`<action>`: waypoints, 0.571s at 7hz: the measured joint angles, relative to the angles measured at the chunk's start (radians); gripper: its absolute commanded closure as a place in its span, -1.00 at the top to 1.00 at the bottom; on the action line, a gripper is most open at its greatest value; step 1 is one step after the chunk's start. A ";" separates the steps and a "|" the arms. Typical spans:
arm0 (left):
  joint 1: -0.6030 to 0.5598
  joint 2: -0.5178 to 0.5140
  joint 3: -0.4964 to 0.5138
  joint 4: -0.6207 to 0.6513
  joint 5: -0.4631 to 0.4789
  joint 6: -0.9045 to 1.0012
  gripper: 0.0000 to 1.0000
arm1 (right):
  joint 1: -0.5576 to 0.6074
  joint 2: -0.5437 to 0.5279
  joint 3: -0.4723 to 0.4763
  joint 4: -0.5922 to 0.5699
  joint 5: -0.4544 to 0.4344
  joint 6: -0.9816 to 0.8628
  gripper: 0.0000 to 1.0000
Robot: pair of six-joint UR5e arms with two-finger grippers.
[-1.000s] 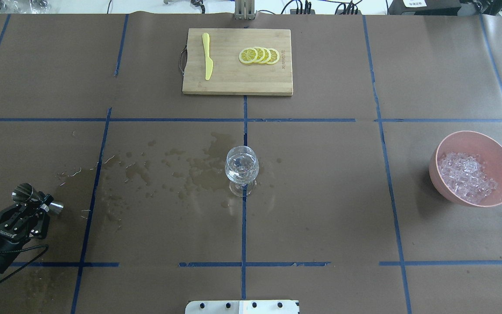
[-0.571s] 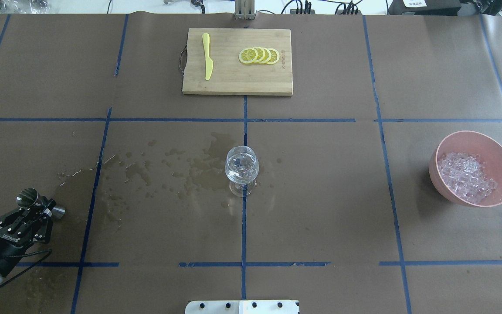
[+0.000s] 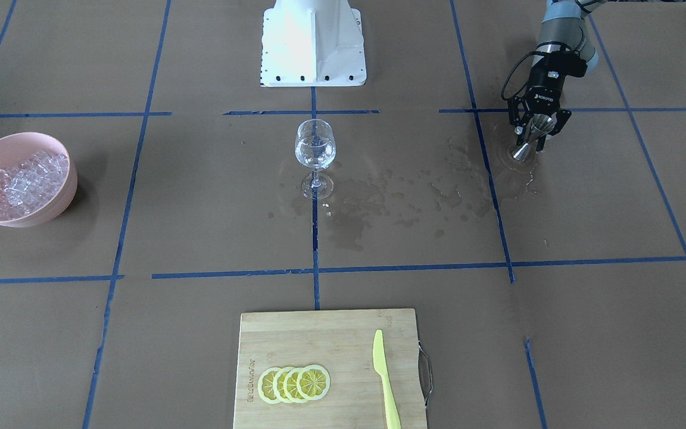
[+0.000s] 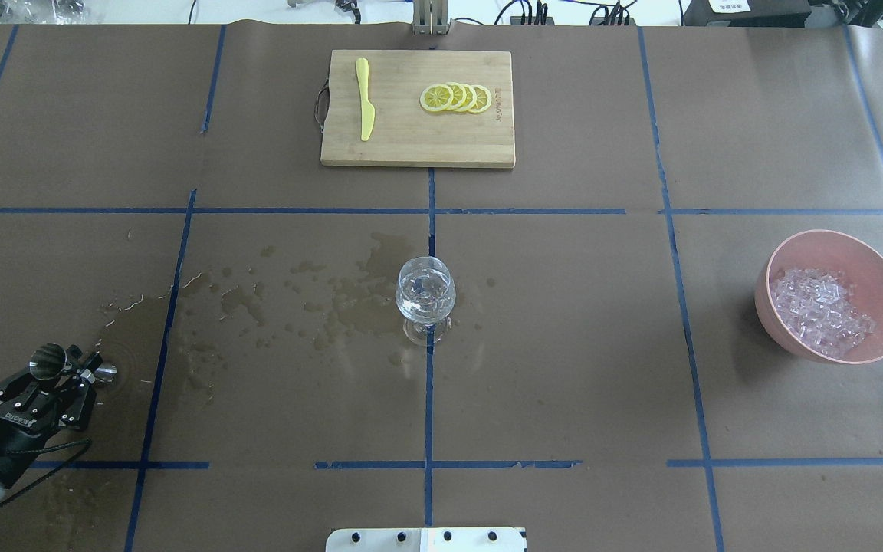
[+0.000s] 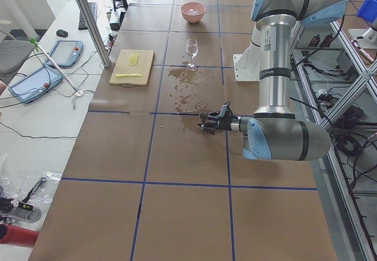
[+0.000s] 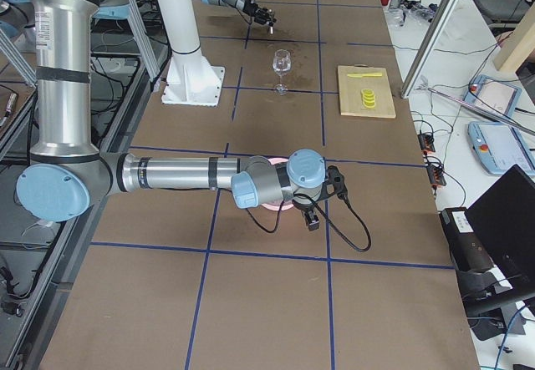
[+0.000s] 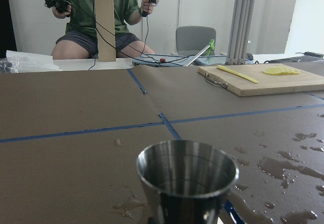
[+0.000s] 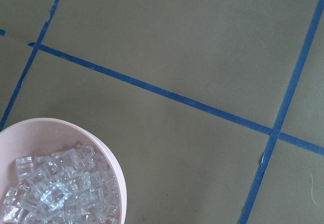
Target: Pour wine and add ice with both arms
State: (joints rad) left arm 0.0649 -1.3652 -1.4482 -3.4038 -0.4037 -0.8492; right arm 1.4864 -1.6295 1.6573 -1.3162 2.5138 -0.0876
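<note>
Moved: left gripper (image 4: 77, 369) and its steel jigger (image 4: 47, 360) have shifted only slightly since a second ago; the jigger's bottom cone now touches the table (image 4: 564, 345), with rings in the wet patch around it.
Left arm (image 5: 272, 66): forearm stands upright, wrist bent low, so the claw lies almost level just above the table's near-left part in the overhead view.
Left claw: opening around the jigger's narrow waist; the jigger stands nearly upright, open cup on top, slightly tilted.
Spill (image 4: 349, 307): dark wet patches and droplets spread over the brown paper from the jigger to the glass foot.
Wine glass (image 4: 425, 295): upright at the table's middle, foot on a blue tape line, well apart from both claws.
Wine (image 3: 315, 156): clear, colourless liquid low in the glass bowl.
Cutting board (image 4: 457, 142): wooden, at the far middle, carrying a yellow knife (image 4: 365, 100) and overlapping lemon slices (image 4: 457, 98).
Pink bowl (image 4: 762, 295): at the right, well apart from the glass.
Ice (image 4: 821, 310): glittering heap of small clear cubes inside the bowl.
Right arm (image 6: 180, 172): stretched out level, its wrist above the bowl.
Right gripper (image 6: 312, 219): only seen small from the side; open or closed, I cannot tell.
</note>
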 measured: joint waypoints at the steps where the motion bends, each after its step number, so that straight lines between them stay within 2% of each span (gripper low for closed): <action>1: 0.000 0.000 0.000 -0.005 -0.002 0.000 0.93 | 0.000 -0.002 0.004 0.000 0.000 0.000 1.00; 2: 0.003 0.002 0.000 -0.018 -0.017 0.000 0.98 | 0.000 -0.006 0.013 0.000 0.000 0.006 1.00; 4: 0.007 0.034 -0.006 -0.038 -0.104 0.002 0.98 | 0.000 -0.012 0.028 0.000 0.000 0.032 1.00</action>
State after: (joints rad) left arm 0.0715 -1.3312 -1.4541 -3.4414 -0.5076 -0.8467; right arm 1.4864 -1.6416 1.6852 -1.3162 2.5142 -0.0552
